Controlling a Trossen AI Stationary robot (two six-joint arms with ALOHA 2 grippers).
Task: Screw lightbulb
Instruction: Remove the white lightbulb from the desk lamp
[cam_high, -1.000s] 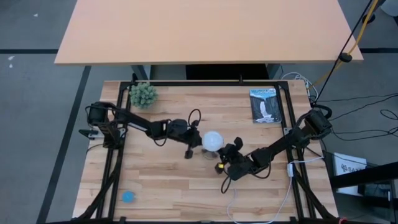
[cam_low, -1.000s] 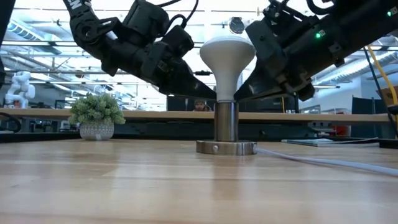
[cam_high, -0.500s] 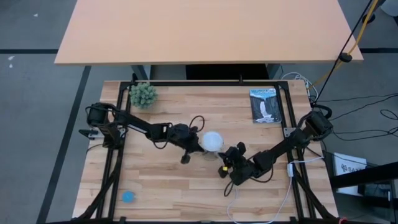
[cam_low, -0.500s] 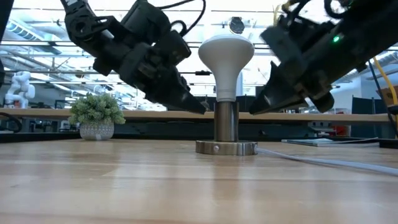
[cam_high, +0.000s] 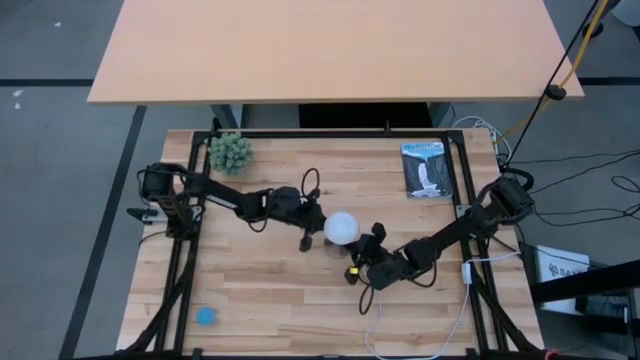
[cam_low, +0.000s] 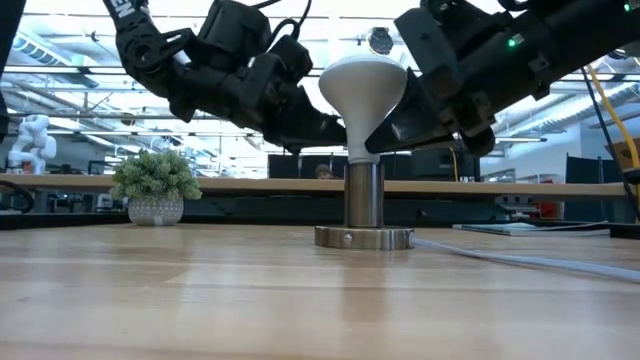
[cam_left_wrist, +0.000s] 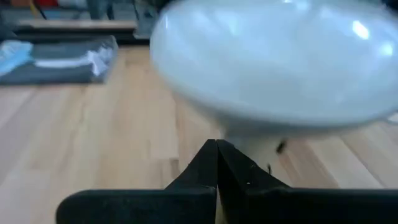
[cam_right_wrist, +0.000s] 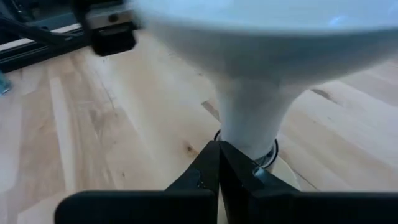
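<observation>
The white lightbulb (cam_high: 342, 227) stands upright with its base in the metal socket (cam_low: 364, 200) at the table's middle. Its dome (cam_low: 364, 82) is on top. My left gripper (cam_high: 319, 227) is shut, and its tips are at the bulb's neck on the table's left side. My right gripper (cam_high: 355, 250) is shut, and its tips are at the neck on the right, nearer side. Both tips sit under the dome in the low view. The left wrist view (cam_left_wrist: 273, 62) and the right wrist view (cam_right_wrist: 261, 37) show the bulb close ahead of the shut fingers. My left gripper has its shut fingertips (cam_low: 335, 128) against the bulb's neck (cam_left_wrist: 249, 135), just under the dome. It slants down from the table's left. The bulb stays upright in the socket. My right gripper has its shut fingertips (cam_low: 388, 130) against the opposite side of the neck (cam_right_wrist: 249, 118), slanting down from the table's right and near side. The bulb stands between the two tips.
A small potted plant (cam_high: 230, 152) stands at the far left and a booklet (cam_high: 428, 170) lies at the far right. A blue disc (cam_high: 206, 316) lies at the near left. The socket's white cord (cam_low: 520, 258) runs to the near right edge.
Half a second ago both grippers had drawn back from the bulb and dropped lower, the left one toward the table's left and the right one toward the near right. Both have since risen and come back in to the bulb's neck. The bulb stays upright in the socket.
</observation>
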